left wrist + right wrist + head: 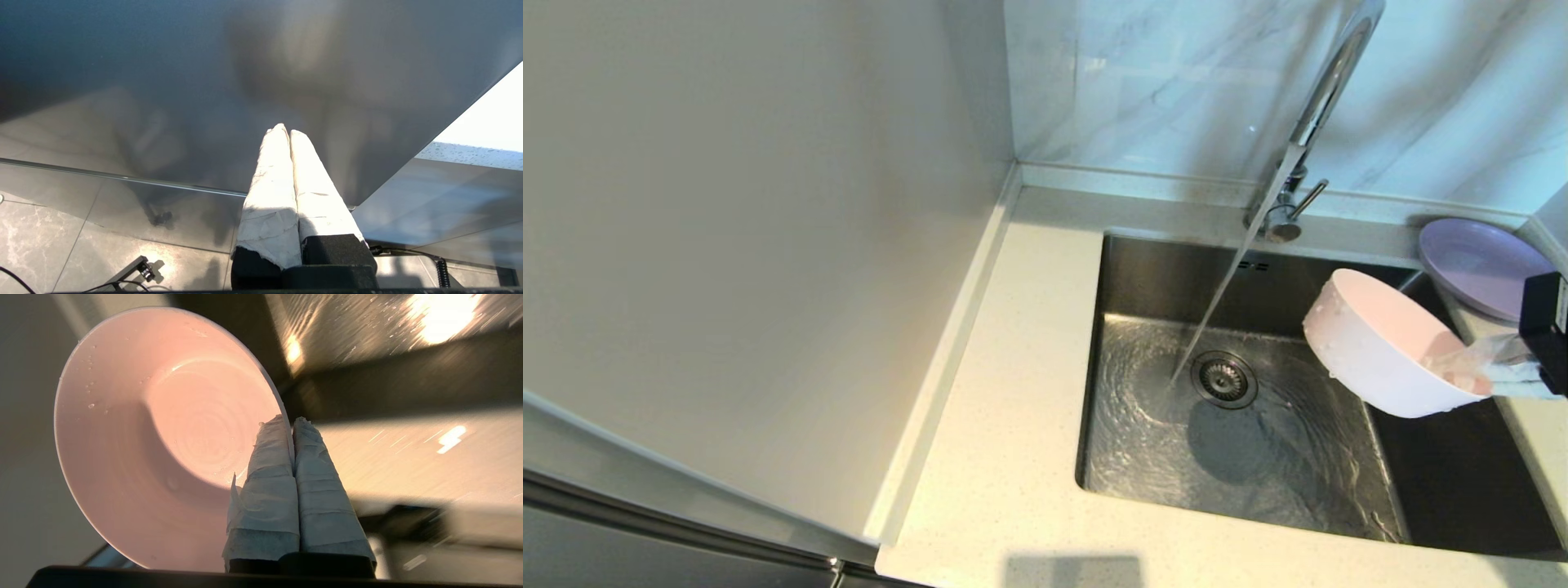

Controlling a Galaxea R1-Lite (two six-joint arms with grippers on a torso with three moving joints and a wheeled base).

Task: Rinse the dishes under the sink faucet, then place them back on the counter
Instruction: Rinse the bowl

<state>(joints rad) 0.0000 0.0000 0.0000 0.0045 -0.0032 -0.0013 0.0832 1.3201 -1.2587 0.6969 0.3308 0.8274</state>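
Observation:
My right gripper [1462,371] [289,422] is shut on the rim of the pale pink bowl [1380,343] [163,433], one taped finger inside and one outside. The bowl hangs tilted over the right side of the sink [1143,269], wet with droplets, to the right of the water stream. Water runs from the chrome faucet [1319,98] and lands beside the round drain [1223,379]. The lavender plate [1478,265] lies on the counter [1013,425] at the back right corner. My left gripper [284,130] is shut on nothing, parked above counter level, out of the head view.
A grey-veined marble wall [1176,82] stands behind the sink. A tall pale panel [752,245] closes off the left side. The faucet's thin lever [1308,198] sticks out to the right of its base. Water ripples across the basin floor.

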